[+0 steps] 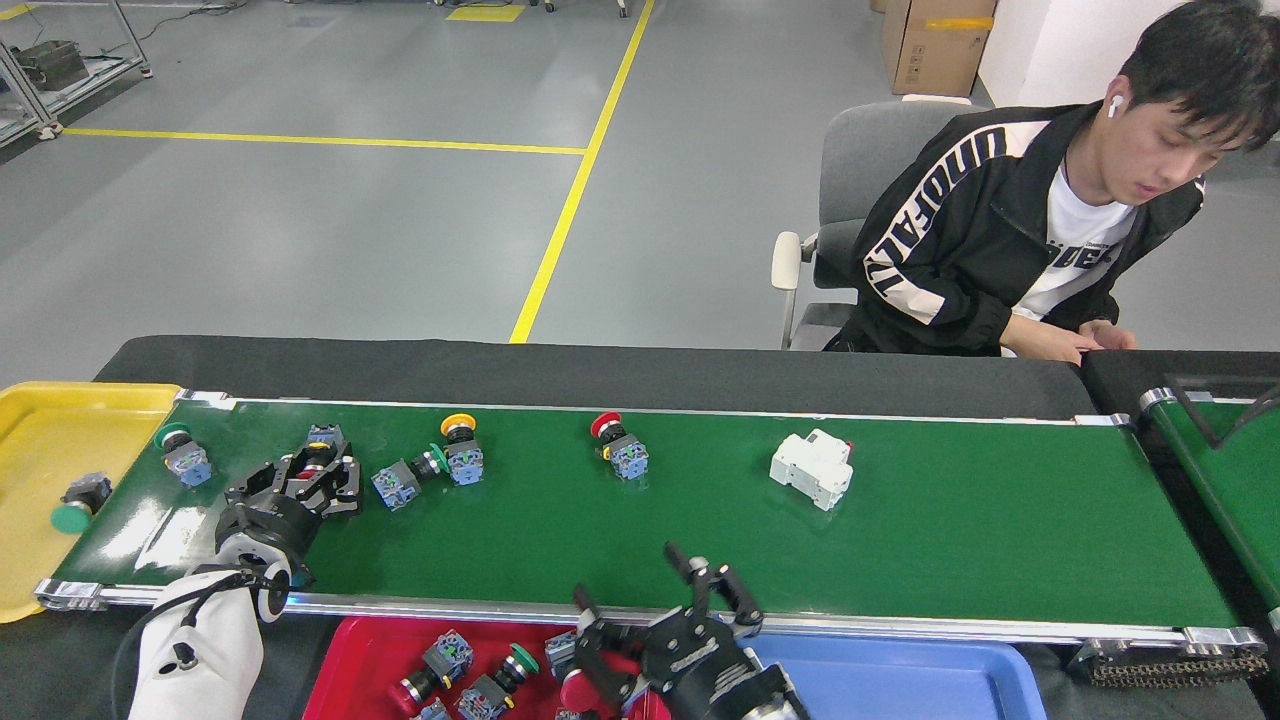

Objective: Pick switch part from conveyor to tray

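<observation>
On the conveyor lie several switch parts: a green-capped one, a green-capped one on its side, a yellow-capped one and a red-capped one. My left gripper sits low on the belt at the left, its fingers closed around another red-capped switch part. My right gripper is open over the red tray at the near edge, holding nothing. Just below it in that tray lies a red-capped switch part.
A white breaker lies mid-belt. A yellow tray at the belt's left end holds a tipped green-capped switch. A blue tray stands right of the red one. A person sits behind the belt's right end. A second green belt is at right.
</observation>
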`<action>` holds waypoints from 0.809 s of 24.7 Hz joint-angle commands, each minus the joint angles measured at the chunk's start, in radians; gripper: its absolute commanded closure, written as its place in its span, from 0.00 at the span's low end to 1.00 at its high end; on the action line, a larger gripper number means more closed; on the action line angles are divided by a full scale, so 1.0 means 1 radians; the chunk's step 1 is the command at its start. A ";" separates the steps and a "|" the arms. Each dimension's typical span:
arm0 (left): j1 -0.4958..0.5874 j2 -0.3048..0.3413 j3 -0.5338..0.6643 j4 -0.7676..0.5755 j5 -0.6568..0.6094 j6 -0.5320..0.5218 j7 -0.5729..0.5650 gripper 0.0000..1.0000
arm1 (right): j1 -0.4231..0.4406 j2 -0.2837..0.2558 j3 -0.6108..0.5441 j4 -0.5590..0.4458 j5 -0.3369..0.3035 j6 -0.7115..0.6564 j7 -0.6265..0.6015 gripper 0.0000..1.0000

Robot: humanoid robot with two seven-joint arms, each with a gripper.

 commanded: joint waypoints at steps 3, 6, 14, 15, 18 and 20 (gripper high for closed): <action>0.164 0.009 0.011 -0.288 0.064 -0.068 -0.004 0.92 | -0.012 -0.074 -0.242 -0.005 -0.100 -0.063 -0.013 0.03; 0.422 0.007 0.008 -0.629 0.143 -0.076 -0.027 0.92 | 0.035 -0.227 -0.354 0.023 -0.280 -0.233 -0.014 0.03; 0.932 0.007 -0.148 -1.146 0.086 -0.119 0.006 0.81 | 0.210 -0.255 -0.507 0.022 -0.324 -0.328 -0.064 0.03; 0.943 0.009 -0.177 -1.152 0.080 -0.120 0.010 0.71 | 0.213 -0.256 -0.519 0.023 -0.324 -0.328 -0.068 0.03; 0.951 0.018 -0.234 -1.152 0.074 -0.120 0.016 0.00 | 0.222 -0.255 -0.542 0.026 -0.324 -0.322 -0.071 0.03; 0.951 0.018 -0.236 -1.152 0.075 -0.122 0.016 0.00 | 0.224 -0.255 -0.544 0.026 -0.323 -0.322 -0.071 0.03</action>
